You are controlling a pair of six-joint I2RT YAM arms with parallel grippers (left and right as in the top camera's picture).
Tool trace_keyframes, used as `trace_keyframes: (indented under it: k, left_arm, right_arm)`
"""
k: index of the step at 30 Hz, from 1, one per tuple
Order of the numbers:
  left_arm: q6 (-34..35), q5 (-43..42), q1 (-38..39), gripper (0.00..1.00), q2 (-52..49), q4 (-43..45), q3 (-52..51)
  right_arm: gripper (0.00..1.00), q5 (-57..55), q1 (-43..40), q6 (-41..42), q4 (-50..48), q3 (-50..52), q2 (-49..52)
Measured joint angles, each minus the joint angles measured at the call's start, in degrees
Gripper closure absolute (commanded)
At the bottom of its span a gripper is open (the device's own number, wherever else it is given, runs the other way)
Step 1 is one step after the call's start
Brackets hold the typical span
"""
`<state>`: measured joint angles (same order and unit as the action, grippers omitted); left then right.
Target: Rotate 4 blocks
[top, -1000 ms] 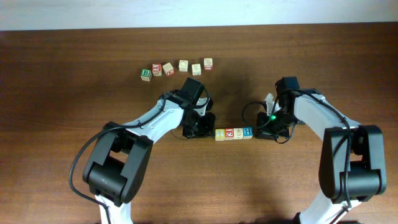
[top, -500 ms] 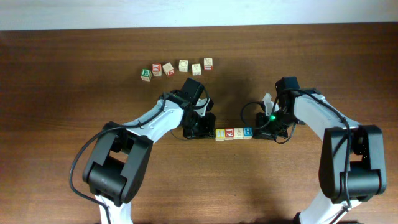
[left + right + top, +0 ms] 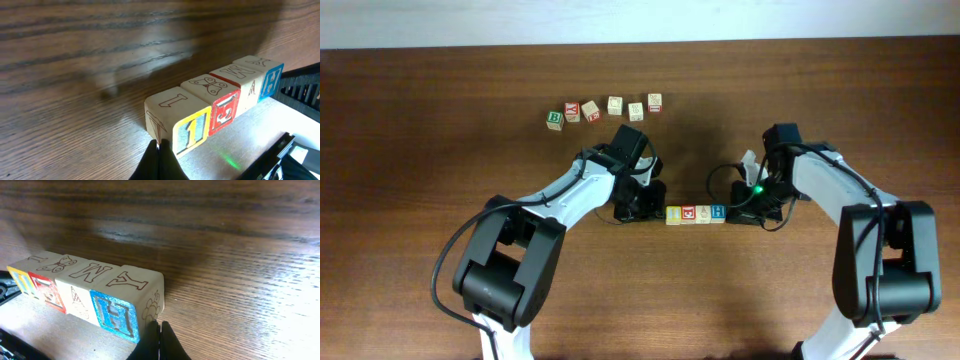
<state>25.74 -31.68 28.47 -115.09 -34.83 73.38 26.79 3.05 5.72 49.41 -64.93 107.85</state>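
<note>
Four blocks lie in a tight row at the table's middle: yellow-faced, red-faced, pale and blue H. My left gripper is shut and empty, its tip against the row's left end. In the left wrist view the closed tips touch the yellow block at its lower corner, with the red block beyond. My right gripper is shut and empty at the right end. In the right wrist view its tips press the side of the blue H block.
Several loose cubes form an arc at the back left, from the green B cube and red K cube to a pale one. Both arms reach in from the near edge. Cables hang by the right wrist.
</note>
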Motion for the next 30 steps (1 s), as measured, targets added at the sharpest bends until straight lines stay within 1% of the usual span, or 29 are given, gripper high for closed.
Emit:
trace_keyframes:
  k: [10, 21, 30]
  left_arm:
    - [0.0, 0.35, -0.09, 1.0, 0.0, 0.17, 0.0]
    - [0.0, 0.63, -0.15, 1.0, 0.0, 0.13, 0.0]
    - [0.0, 0.87, -0.15, 1.0, 0.0, 0.09, 0.0]
  right_arm:
    - [0.96, -2.23, 0.39, -0.22, -3.87, -0.15, 0.0]
    - [0.95, -0.31, 0.24, -0.39, -2.89, -0.15, -0.24]
    - [0.96, 0.55, 0.2, -0.35, -1.2, -0.22, -4.37]
